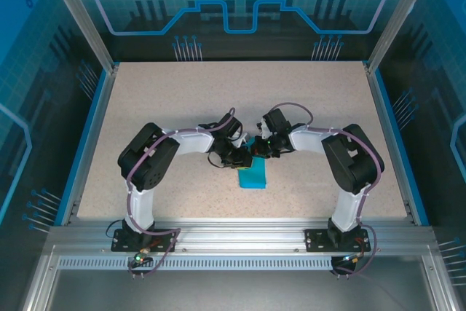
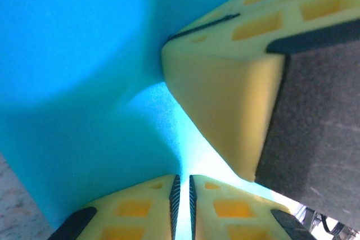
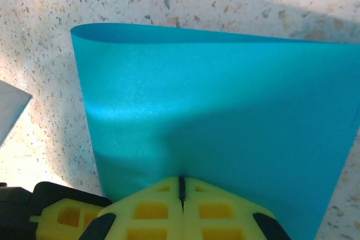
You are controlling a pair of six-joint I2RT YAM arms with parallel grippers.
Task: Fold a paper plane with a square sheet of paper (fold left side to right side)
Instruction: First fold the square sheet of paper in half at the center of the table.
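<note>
Square sheet of paper: teal-blue, lying at mid-counter on the speckled counter, right where the two wrists meet. A short stretch of it reaches toward the arm bases.
Fold: from above the sheet reads as a small flat patch. The right wrist view gives the shape: the sheet is bent over on itself, with a rounded, uncreased bend along its left side and its near part running in under the fingers.
Left jaws: almost closed, with a narrow empty gap between the ribbed black pads of the yellow fingers. The top view is too coarse to show this gap.
Right jaws: closed and resting on top of the sheet, the two yellow fingers meeting at a thin seam.
Jaws to each other: the left wrist view shows a yellow finger of the right arm just beside the left fingers, on the same paper.
Arms: in the top view the left arm and the right arm bow outward at the elbows, and their wrists come together over the sheet.
Edge details: a pale grey flat shape lies on the counter left of the sheet; what it is cannot be told.
</note>
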